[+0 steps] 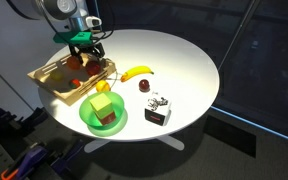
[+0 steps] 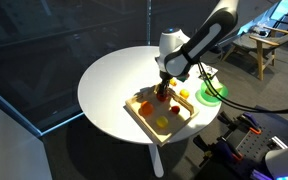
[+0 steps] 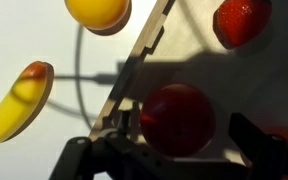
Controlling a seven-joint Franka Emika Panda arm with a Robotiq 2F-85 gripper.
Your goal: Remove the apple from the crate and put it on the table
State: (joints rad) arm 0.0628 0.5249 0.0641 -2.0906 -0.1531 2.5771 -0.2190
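Note:
The apple (image 3: 179,118) is round and bright red. It lies on the floor of the light-wood crate (image 3: 134,70), in the gripper's shadow. The crate stands at the edge of the round white table (image 1: 184,60) in both exterior views (image 1: 52,78) (image 2: 144,118). My gripper (image 3: 181,135) is just above the crate (image 1: 89,55) (image 2: 164,92). It is open, with one finger on each side of the apple and a small gap showing at one finger. The apple shows under the gripper in both exterior views.
A second red fruit (image 3: 242,20) lies in the crate near the apple. An orange fruit (image 3: 97,10) and a banana (image 3: 19,100) (image 1: 136,72) lie past the crate's rim. A dark-maroon fruit (image 1: 144,88), a green bowl (image 1: 102,115) (image 2: 212,93) and a small black-and-white object (image 1: 159,110) stand nearby.

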